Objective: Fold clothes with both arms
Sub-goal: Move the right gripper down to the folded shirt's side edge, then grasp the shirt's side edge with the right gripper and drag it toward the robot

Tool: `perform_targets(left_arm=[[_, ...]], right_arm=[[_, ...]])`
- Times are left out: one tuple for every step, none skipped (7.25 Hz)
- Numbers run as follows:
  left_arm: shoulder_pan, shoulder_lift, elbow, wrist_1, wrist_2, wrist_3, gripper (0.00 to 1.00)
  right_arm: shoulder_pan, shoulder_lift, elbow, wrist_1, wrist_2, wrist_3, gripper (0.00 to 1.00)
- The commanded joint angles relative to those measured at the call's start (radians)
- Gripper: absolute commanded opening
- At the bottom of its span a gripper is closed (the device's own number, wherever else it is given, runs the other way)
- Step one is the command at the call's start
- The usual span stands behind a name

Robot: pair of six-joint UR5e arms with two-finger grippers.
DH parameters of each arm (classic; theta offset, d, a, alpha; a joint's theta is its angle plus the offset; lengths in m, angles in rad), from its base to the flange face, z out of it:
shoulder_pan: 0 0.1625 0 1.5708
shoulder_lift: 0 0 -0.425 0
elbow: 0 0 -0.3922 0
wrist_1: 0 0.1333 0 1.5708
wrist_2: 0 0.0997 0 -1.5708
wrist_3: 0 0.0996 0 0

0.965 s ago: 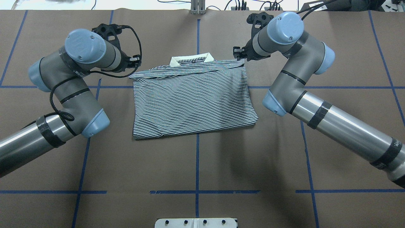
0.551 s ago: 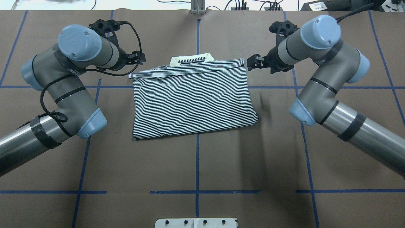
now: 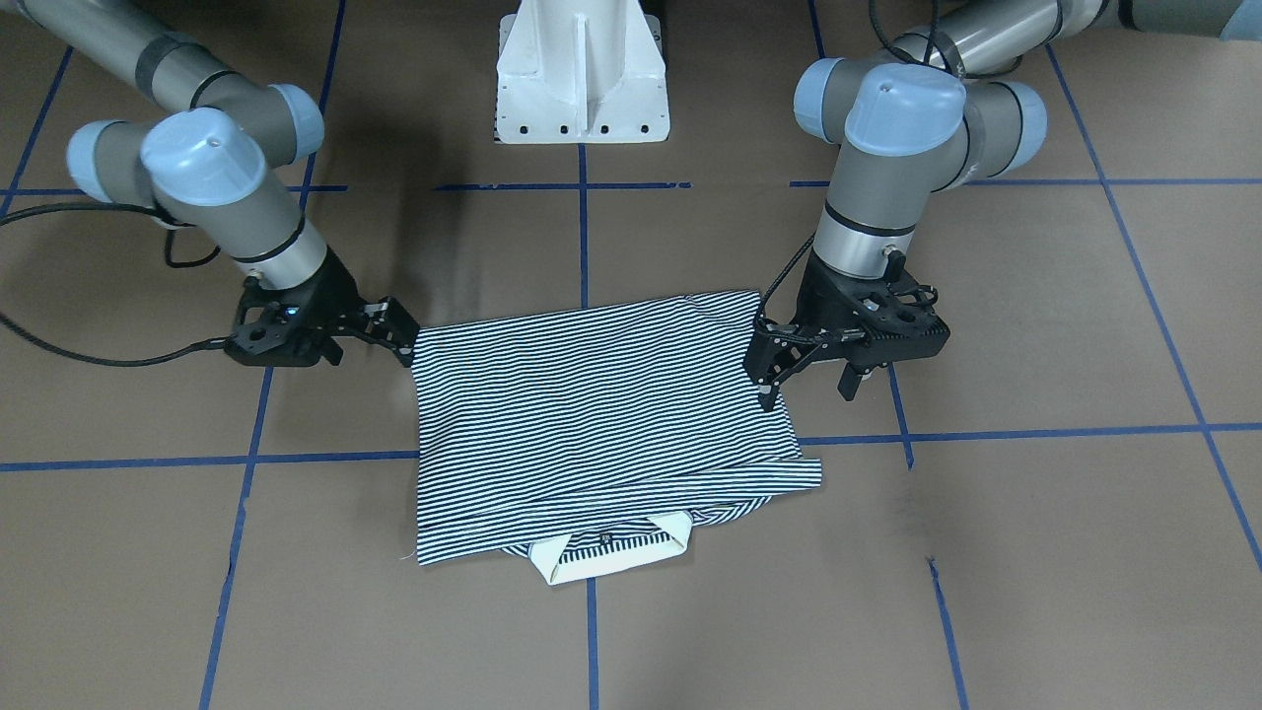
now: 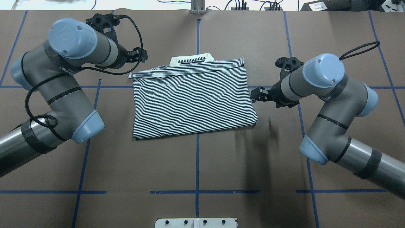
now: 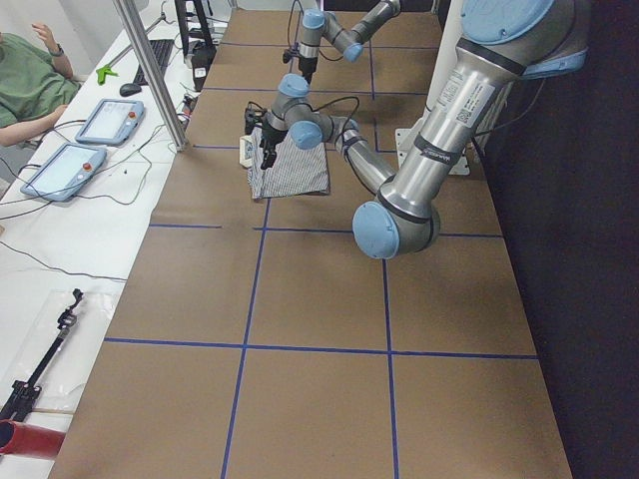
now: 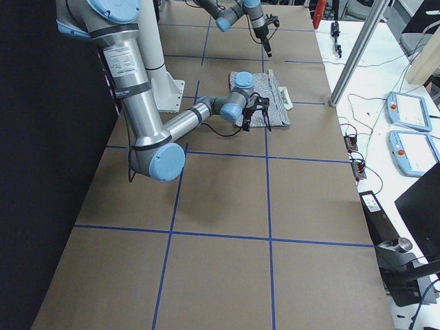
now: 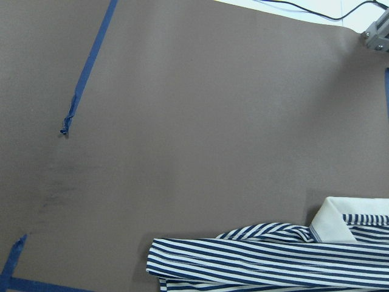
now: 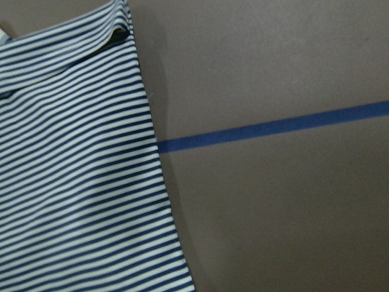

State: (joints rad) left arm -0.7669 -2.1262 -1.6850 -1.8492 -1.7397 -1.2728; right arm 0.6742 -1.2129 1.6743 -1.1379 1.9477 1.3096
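Note:
The clothes, one navy-and-white striped polo shirt point(image 4: 193, 98), lie folded into a rough rectangle on the brown table. Its cream collar point(image 4: 191, 59) pokes out at the far edge. In the front view the shirt point(image 3: 592, 414) has the collar point(image 3: 611, 552) nearest the camera. My left gripper point(image 4: 141, 54) hovers open just off the shirt's far left corner, holding nothing. My right gripper point(image 4: 254, 95) hangs open beside the shirt's right edge, also holding nothing. The left wrist view shows the striped corner point(image 7: 273, 261). The right wrist view shows the side edge point(image 8: 73, 170).
Blue tape lines point(image 4: 197, 164) grid the brown table. The white pedestal base point(image 3: 582, 69) stands at the robot's side. In the exterior left view a person point(image 5: 25, 80) sits by tablets point(image 5: 105, 120) on a side bench beyond a metal post point(image 5: 150, 70).
My right gripper swung from the shirt's far right corner back toward the robot, along the right edge. My left arm drew slightly outward. The shirt stayed put.

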Motion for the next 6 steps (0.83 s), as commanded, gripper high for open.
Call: perform_targets(left_arm=[[0.000,0.000,-0.005,0.002,0.000,-0.002,1.00],[0.000,0.000,-0.005,0.002,0.000,-0.002,1.00],[0.001,0.000,-0.005,0.002,0.000,-0.002,1.00],[0.000,0.002,-0.007,0.002,0.000,-0.002,1.00],[0.000,0.002,-0.007,0.002,0.000,-0.002,1.00],[0.000,0.002,-0.007,0.002,0.000,-0.002,1.00]], right_arm=[[-0.086,0.006,-0.010,-0.002,-0.065,0.005,1.00],[-0.096,0.009,-0.013,-0.002,-0.064,0.005,0.99],[-0.106,0.010,-0.019,-0.002,-0.064,0.003,0.99],[-0.105,0.012,-0.019,-0.002,-0.062,0.003,0.90],[-0.105,0.012,-0.019,-0.002,-0.062,0.003,0.57],[-0.105,0.009,-0.018,-0.002,-0.062,-0.001,0.08]])
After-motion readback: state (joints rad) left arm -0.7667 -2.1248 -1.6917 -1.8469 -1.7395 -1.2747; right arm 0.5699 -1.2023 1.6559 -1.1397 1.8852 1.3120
